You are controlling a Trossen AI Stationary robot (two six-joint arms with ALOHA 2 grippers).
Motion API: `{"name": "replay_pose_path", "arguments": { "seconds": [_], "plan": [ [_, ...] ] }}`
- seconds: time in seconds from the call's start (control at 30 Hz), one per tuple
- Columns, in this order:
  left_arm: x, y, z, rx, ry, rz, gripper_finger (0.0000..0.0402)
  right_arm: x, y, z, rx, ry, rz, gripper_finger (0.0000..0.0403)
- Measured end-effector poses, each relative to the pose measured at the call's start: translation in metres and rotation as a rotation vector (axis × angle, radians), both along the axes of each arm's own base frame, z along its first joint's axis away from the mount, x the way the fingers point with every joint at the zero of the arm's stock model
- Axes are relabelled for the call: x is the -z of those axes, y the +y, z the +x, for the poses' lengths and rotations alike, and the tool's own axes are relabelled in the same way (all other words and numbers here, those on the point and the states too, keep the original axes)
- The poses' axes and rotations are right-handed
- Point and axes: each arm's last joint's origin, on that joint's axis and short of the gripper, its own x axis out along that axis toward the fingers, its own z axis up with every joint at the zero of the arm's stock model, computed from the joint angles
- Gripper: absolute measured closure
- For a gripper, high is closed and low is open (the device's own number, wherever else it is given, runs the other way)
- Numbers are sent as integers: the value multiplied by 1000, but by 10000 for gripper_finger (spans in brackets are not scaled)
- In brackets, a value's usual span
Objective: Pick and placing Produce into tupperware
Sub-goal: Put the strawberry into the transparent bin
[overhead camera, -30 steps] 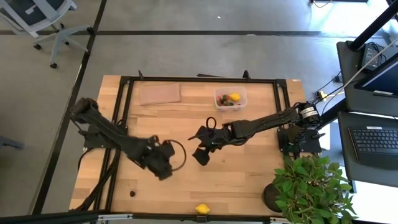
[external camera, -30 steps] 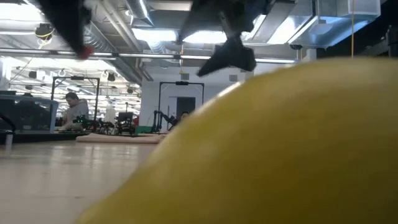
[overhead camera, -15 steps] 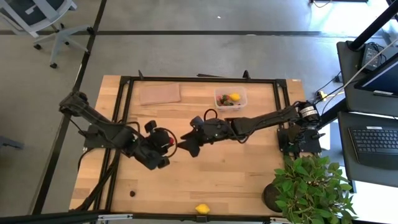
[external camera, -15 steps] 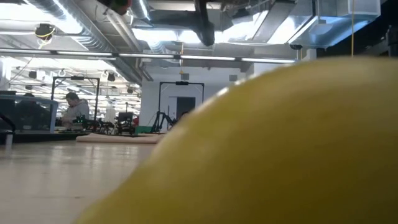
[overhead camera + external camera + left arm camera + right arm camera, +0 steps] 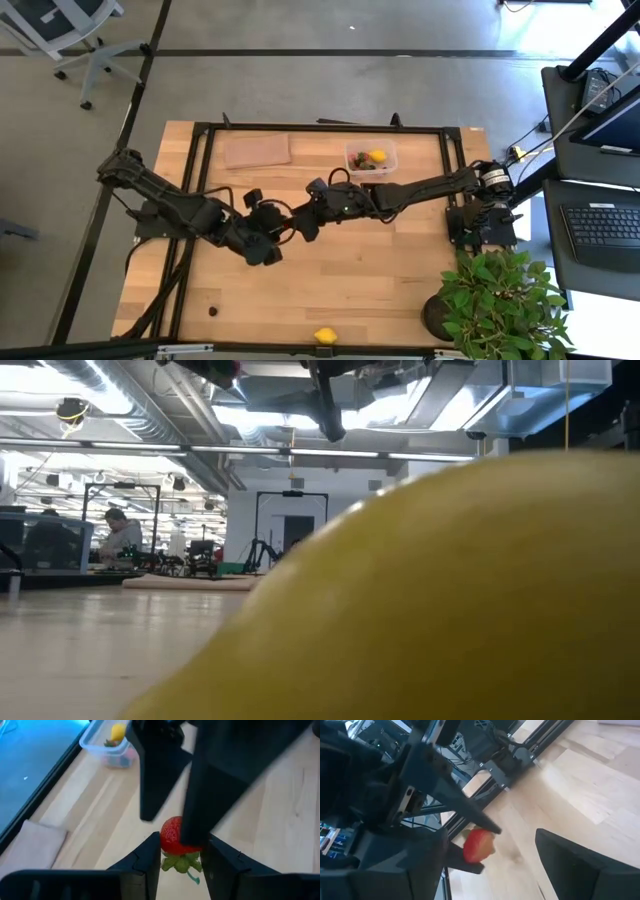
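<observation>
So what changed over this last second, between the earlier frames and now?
The left tool, holding the strawberry, swung up toward mid-table, and the right tool reached left to meet it; its open fingers now flank the berry. No handover yet. The tupperware, the lemon at the near edge and the dark berry stayed put.

We are seeing a flat brown sheet (image 5: 257, 151) lying near the far edge of the wooden desk (image 5: 400, 280), a green potted plant (image 5: 495, 300) sitting at its corner, an office chair (image 5: 70, 30) standing on the floor, and a person (image 5: 122, 535) sitting far across the room
</observation>
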Motion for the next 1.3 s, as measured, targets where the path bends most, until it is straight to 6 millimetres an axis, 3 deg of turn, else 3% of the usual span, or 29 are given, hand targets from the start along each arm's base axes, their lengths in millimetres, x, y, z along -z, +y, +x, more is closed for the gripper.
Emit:
{"name": "replay_pose_path", "arguments": {
  "seconds": [0.27,0.43,0.77,0.9,1.13,1.3],
  "plan": [
    [-5,7,11,46,-42,22,297,2,0,-1,-3,18,-19,100],
    [-6,10,14,55,-50,20,285,2,0,-1,0,18,-19,115],
    [-6,14,16,41,-46,32,294,0,0,0,-1,6,-6,269],
    [-6,17,16,22,-44,51,287,-1,-1,0,5,1,-8,306],
    [-5,16,15,22,-41,56,305,-1,0,0,-7,1,-8,312],
    [-5,16,15,46,-30,9,283,1,0,-1,-10,16,3,313]
  ]
}}
